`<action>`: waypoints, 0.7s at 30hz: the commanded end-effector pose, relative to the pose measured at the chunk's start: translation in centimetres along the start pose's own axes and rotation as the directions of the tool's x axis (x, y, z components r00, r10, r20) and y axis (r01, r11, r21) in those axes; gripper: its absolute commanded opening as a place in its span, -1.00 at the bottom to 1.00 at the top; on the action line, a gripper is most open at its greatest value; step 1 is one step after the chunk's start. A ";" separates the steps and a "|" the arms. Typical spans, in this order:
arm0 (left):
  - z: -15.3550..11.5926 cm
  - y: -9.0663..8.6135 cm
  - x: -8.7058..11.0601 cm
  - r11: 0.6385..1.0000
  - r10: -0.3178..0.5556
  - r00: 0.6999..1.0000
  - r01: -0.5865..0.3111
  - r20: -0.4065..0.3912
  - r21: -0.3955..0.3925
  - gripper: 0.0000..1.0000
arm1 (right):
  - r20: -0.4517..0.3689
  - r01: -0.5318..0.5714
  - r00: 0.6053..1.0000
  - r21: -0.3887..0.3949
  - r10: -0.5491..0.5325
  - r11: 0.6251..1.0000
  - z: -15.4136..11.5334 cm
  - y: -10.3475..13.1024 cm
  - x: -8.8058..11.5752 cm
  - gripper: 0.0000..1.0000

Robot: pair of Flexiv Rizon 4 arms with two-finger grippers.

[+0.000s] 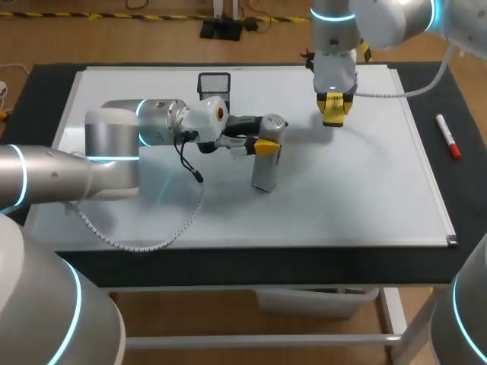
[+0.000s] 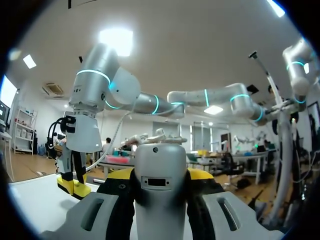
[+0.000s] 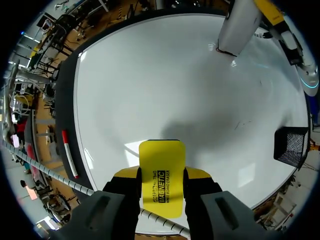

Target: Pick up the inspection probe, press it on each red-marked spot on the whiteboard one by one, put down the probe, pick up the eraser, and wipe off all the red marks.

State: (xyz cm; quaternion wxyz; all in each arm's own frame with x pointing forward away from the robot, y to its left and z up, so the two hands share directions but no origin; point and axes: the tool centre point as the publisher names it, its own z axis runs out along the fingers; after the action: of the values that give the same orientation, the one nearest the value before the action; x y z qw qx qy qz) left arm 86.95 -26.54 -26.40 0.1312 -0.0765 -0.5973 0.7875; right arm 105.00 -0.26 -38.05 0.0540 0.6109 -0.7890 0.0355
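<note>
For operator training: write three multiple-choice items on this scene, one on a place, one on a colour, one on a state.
1. Where does the red marker lie? A) on the floor B) on the black mat beside the whiteboard C) on a shelf
2. What colour is the eraser? A) blue B) yellow C) green
3. The left gripper is: A) open B) shut on the probe C) shut on the marker
Answers: 1 B: it lies past the whiteboard's right edge. 2 B: yellow shows between the right gripper's fingers. 3 B: both fingers clamp the probe.
</note>
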 end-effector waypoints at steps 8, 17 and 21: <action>-1.0 0.5 -0.2 0.998 0.011 1.000 -0.011 -0.003 -0.069 -1.00 | -0.002 0.002 1.000 0.001 -0.002 1.000 -0.1 0.0 0.1 -1.00; -1.6 0.6 0.0 0.992 0.027 1.000 -0.028 -0.009 -0.125 -1.00 | -0.002 0.002 1.000 0.001 -0.002 1.000 -0.1 0.0 0.1 -1.00; -1.6 0.6 0.0 0.991 0.029 1.000 -0.030 -0.011 -0.129 -1.00 | -0.002 0.002 1.000 0.001 -0.002 1.000 -0.1 0.0 0.1 -1.00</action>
State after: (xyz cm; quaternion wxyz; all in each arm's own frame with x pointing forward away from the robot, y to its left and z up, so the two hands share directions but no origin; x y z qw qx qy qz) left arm 87.43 -25.30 -27.43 0.1187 -0.0984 -0.6425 0.7506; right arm 105.00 -0.26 -38.05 0.0540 0.6109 -0.7891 0.0355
